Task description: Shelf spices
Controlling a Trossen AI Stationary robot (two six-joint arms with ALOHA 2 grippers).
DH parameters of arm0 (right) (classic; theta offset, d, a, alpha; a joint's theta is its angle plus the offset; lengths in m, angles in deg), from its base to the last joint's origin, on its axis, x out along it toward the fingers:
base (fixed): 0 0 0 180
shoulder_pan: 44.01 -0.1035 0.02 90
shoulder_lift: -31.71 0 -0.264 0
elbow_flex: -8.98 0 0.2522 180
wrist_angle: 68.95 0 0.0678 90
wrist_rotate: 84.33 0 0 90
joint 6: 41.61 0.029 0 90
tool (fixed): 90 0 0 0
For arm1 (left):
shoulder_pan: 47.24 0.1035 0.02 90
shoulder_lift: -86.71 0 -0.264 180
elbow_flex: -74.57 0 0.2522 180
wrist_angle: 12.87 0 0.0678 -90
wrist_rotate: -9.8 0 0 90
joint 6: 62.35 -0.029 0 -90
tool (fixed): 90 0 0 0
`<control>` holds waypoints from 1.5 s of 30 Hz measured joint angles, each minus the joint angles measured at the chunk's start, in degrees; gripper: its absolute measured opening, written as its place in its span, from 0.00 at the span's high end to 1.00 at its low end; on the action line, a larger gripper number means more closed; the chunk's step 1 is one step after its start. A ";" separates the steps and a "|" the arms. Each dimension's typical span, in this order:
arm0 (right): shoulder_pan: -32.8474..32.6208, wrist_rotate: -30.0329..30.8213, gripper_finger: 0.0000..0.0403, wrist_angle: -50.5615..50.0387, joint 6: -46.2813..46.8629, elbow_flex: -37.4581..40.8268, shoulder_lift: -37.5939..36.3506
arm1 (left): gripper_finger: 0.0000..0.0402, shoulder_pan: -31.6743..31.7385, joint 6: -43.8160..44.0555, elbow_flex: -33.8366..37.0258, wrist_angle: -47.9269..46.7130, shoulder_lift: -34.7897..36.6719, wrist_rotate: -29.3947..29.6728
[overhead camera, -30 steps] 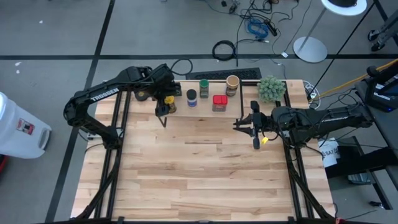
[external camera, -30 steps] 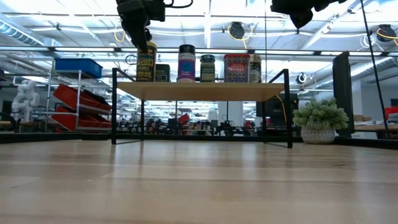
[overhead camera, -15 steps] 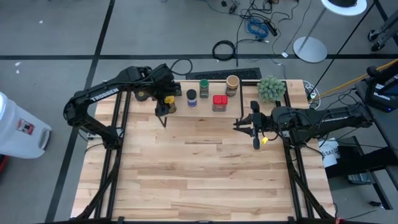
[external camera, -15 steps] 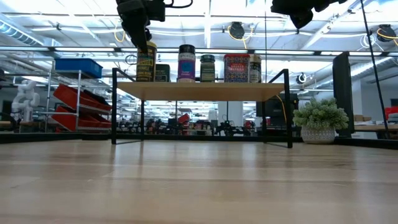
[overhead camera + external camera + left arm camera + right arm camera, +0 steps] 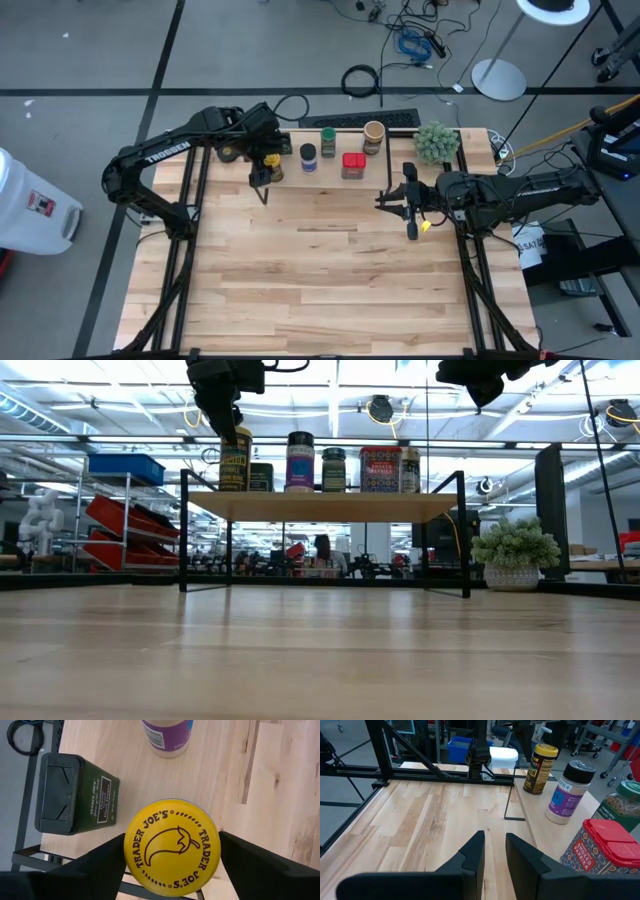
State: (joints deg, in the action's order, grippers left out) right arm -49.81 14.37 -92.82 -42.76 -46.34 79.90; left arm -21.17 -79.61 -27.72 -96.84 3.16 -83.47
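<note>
The shelf [image 5: 320, 507] stands at the table's far edge, and several spices stand upright on its top board. From left to right in the low view they are the yellow-lidded jar [image 5: 235, 465], dark boxy tin [image 5: 260, 477], black-lidded jar [image 5: 299, 462], green-lidded jar [image 5: 334, 470], red square tin [image 5: 380, 469] and tan-lidded jar [image 5: 410, 470]. My left gripper [image 5: 268, 165] slants down over the yellow-lidded jar [image 5: 171, 847], one finger on either side of it. My right gripper [image 5: 408, 205] hovers right of the shelf's front. Its fingers [image 5: 495, 840] stand a narrow gap apart with nothing between them. My left gripper comes at the yellow-lidded jar from above, slanting down, with one finger [image 5: 95, 870] on each side of the jar below its lid [image 5: 150, 820]. The lid hides the fingers' inner faces, so I cannot tell whether they touch the jar. The jar stands upright on the shelf.
A fuzzy green plant ball [image 5: 437, 142] sits at the table's far right corner, beside the shelf. A black cable coil [image 5: 230, 153] lies on the floor beyond the table's far edge. The wooden table [image 5: 320, 280] in front of the shelf is bare.
</note>
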 joint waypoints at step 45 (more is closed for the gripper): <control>0.04 0.00 0.84 0.04 -0.31 0.00 0.00 | 0.41 -12.52 15.14 0.04 -4.87 6.45 -2.97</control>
State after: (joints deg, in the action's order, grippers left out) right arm -49.77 14.37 -92.77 -43.07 -46.34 79.90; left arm -33.69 -64.46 -27.68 -101.71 9.61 -86.44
